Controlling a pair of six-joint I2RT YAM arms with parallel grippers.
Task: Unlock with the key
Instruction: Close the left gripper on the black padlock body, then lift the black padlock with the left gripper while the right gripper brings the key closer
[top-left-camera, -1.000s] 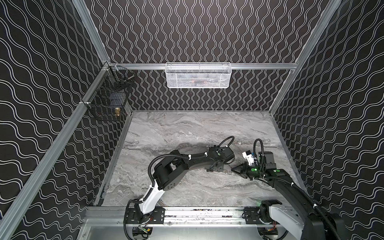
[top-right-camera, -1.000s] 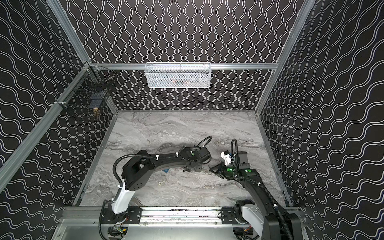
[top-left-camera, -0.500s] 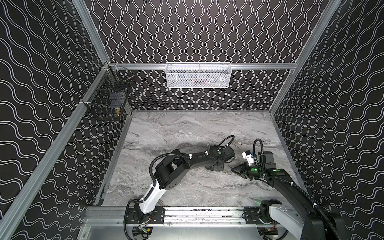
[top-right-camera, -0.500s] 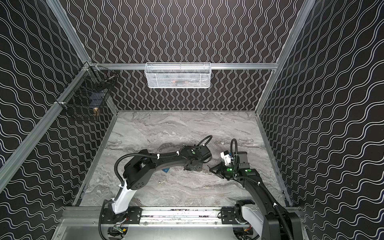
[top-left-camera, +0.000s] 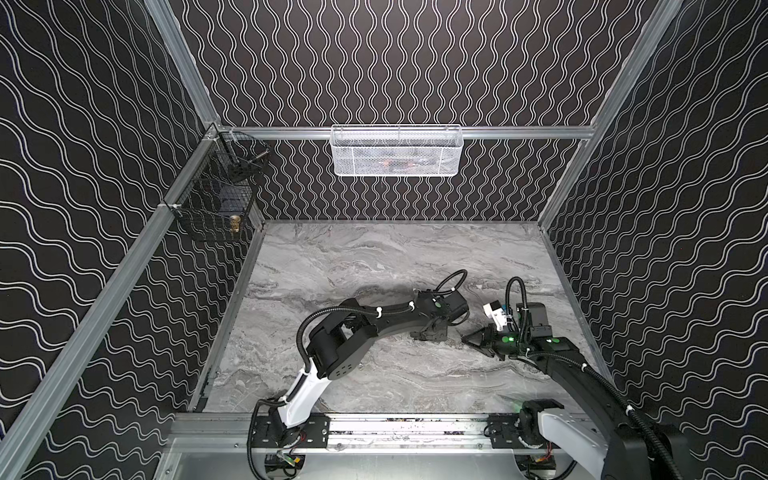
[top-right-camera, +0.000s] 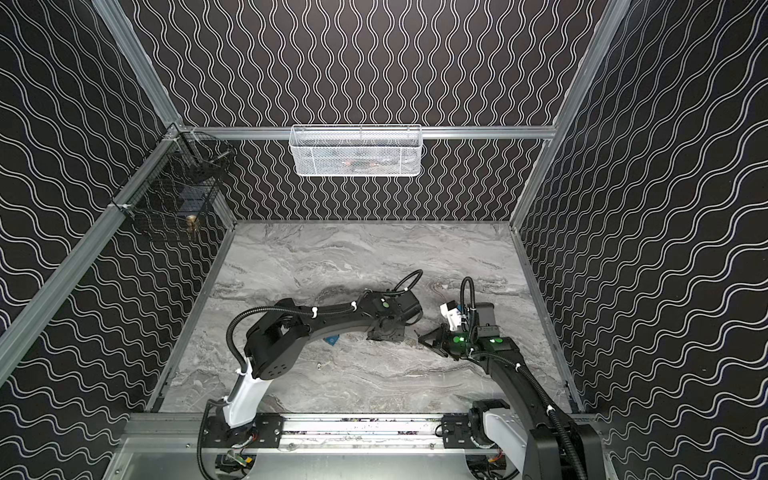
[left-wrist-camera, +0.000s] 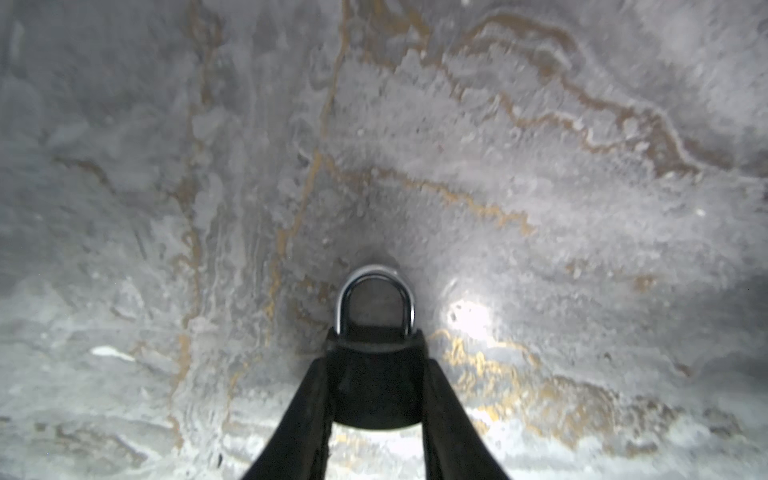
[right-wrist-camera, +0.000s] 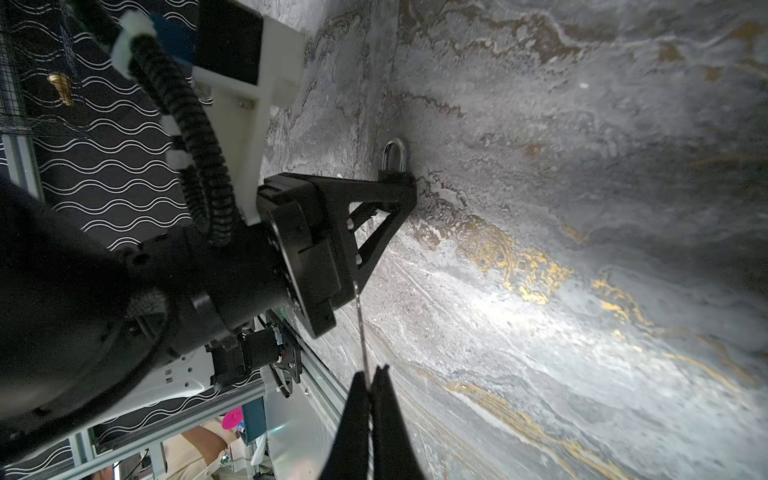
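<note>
A black padlock (left-wrist-camera: 374, 340) with a silver shackle (left-wrist-camera: 376, 291) sits low over the marble table between the fingers of my left gripper (left-wrist-camera: 376, 365), which is shut on its body. The right wrist view shows the same lock's shackle (right-wrist-camera: 394, 156) sticking out past the left gripper (right-wrist-camera: 401, 187). My right gripper (right-wrist-camera: 370, 374) is shut on the key (right-wrist-camera: 360, 328), a thin metal blade seen edge-on that points toward the left gripper. In both top views the left gripper (top-left-camera: 430, 332) (top-right-camera: 384, 333) and right gripper (top-left-camera: 471, 340) (top-right-camera: 426, 340) face each other a short gap apart.
A white mesh basket (top-left-camera: 397, 156) hangs on the back wall. A black wire basket (top-left-camera: 216, 203) holding a brass piece hangs on the left wall. A small blue object (top-right-camera: 332, 340) lies on the table under the left arm. Metal rails edge the table.
</note>
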